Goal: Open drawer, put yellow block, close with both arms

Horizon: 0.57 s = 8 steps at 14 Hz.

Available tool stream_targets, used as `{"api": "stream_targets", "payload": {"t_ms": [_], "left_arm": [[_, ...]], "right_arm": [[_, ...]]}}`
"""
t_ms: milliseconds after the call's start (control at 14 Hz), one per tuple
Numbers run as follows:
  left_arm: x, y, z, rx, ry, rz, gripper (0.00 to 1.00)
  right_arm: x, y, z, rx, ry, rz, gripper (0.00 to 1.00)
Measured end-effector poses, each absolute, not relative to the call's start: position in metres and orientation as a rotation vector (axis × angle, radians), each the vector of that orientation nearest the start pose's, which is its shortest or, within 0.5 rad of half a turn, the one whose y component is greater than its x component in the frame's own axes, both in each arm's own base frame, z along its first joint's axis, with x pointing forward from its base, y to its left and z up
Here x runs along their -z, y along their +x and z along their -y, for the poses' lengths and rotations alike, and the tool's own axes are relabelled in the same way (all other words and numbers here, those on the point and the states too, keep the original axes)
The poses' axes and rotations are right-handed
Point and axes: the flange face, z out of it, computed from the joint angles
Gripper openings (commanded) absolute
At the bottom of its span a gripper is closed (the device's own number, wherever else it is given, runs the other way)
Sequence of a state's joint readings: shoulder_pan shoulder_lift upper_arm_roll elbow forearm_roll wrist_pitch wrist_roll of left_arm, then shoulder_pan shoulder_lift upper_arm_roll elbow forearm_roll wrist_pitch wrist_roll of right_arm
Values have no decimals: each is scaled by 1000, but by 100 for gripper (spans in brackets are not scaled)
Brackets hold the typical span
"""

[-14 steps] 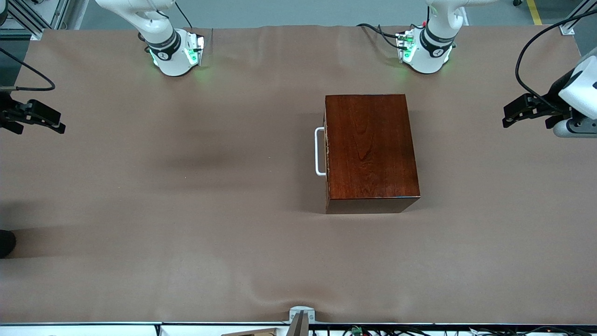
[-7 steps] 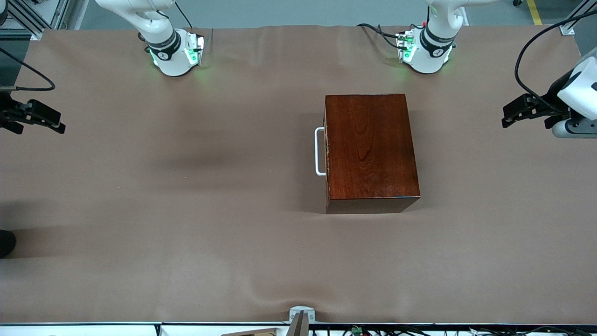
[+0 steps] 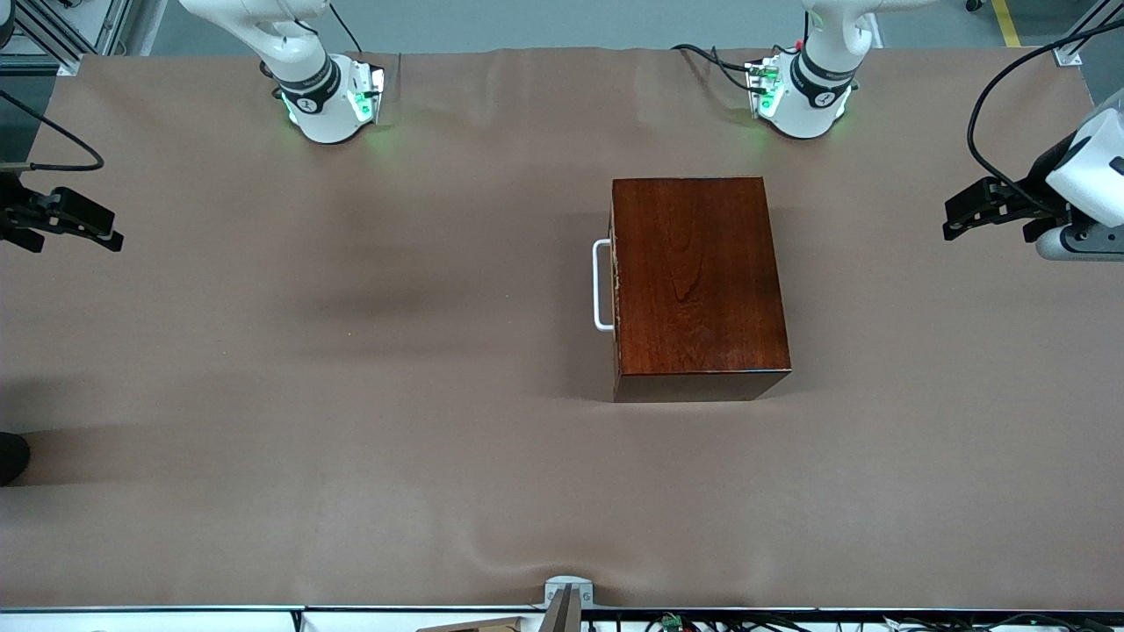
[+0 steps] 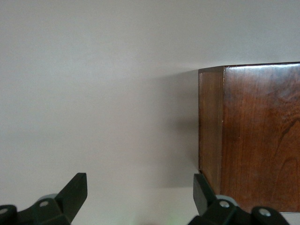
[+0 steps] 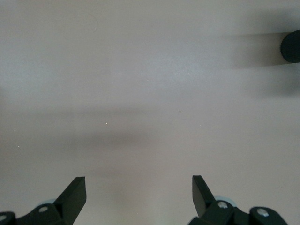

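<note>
Nothing on the table has shifted; only the left gripper edged slightly at its table end. One mahogany box holds one shut drawer, white handle toward the right gripper. Both grippers hover, fingers apart.

The front view looks steeply down from high across the brown table toward both bases, taking in the whole surface, while each wrist view looks close down past its own fingers, the left wrist view sharing the mahogany box with it.
</note>
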<state>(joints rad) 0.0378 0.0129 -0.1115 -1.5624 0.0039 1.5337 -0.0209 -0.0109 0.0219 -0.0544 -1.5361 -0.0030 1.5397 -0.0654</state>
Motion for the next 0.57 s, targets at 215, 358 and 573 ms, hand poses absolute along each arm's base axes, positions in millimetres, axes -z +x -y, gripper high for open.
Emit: {"api": "stream_targets", "payload": {"t_ms": [215, 358, 573], "left_arm": [[-617, 552, 42, -69, -3135, -89, 100], [-617, 550, 43, -70, -3134, -90, 100], [-617, 550, 43, -70, -3134, -90, 100]], "right_arm": [[-626, 557, 36, -29, -3144, 0, 100], [-626, 557, 36, -29, -3144, 0, 100], [-626, 557, 36, -29, -3144, 0, 100]]}}
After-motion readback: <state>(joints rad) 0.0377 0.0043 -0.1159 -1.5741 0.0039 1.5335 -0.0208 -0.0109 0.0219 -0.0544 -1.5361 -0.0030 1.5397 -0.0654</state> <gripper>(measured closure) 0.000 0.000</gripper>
